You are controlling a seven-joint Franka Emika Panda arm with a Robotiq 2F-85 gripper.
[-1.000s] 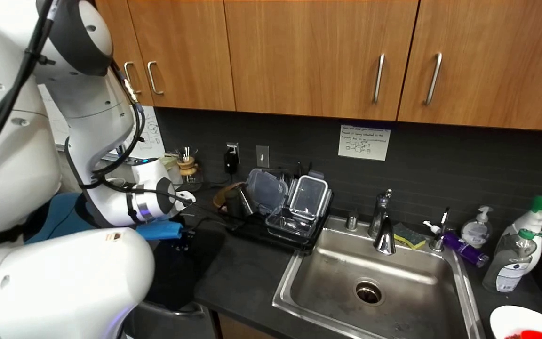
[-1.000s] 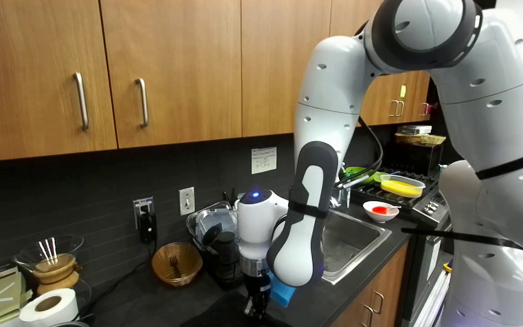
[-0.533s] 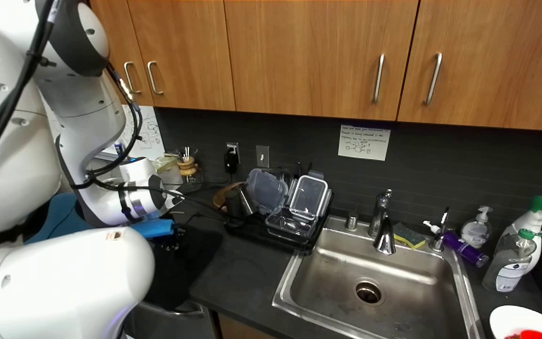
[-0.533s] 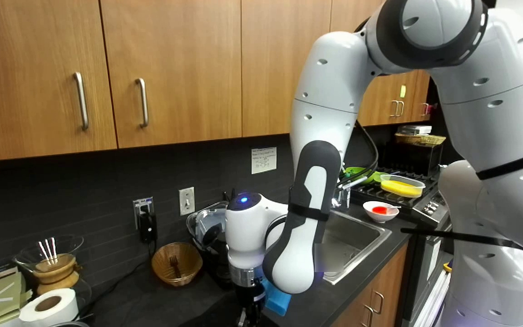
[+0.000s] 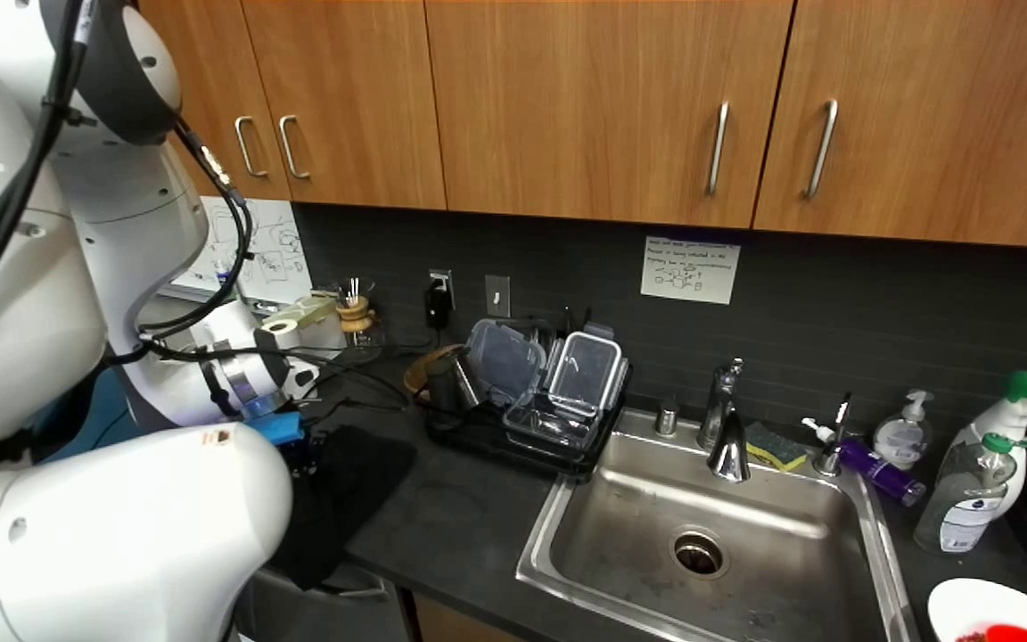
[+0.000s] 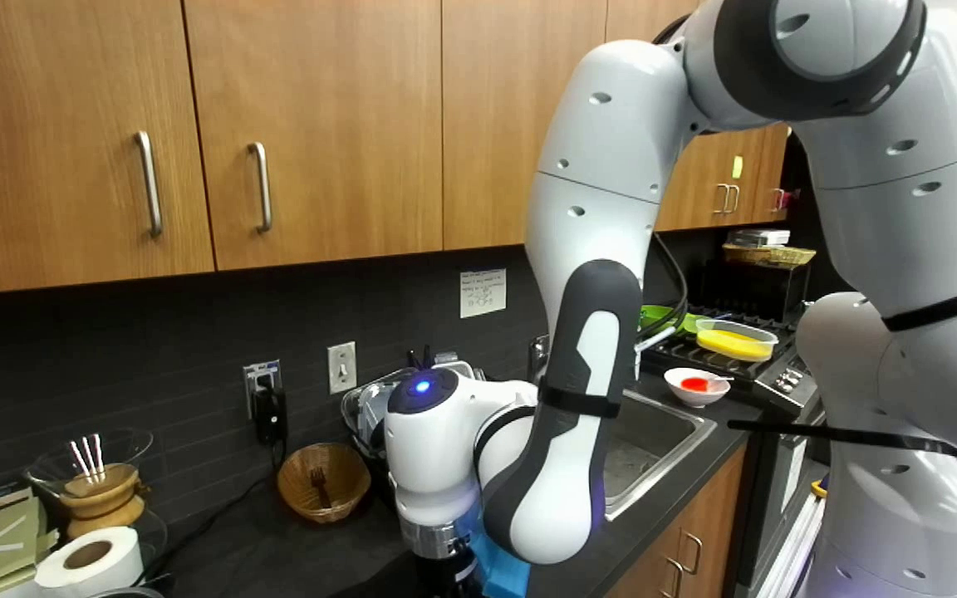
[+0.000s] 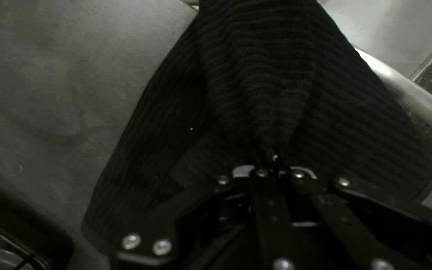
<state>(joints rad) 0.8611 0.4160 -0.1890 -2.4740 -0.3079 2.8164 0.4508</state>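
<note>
Black ribbed cloth (image 7: 257,71), nipped in the closed pincer (image 7: 273,159), hanging partly off the bench (image 5: 451,526), metal handle (image 7: 426,103) partly covered, dish rack (image 5: 522,455) near, arm (image 6: 586,332) before sink (image 6: 653,432) in an exterior view

We were in a kitchen, wood wall cabinets (image 5: 612,107) up top, steel sink (image 5: 620,535) and faucet (image 5: 729,450) let into a dark counter (image 5: 455,535), dish rack (image 5: 531,458) with clear containers (image 5: 583,373) beside the sink, sponge (image 5: 774,448) on the sink's back rim, stove (image 6: 787,382) we spotted past the sink.
</note>
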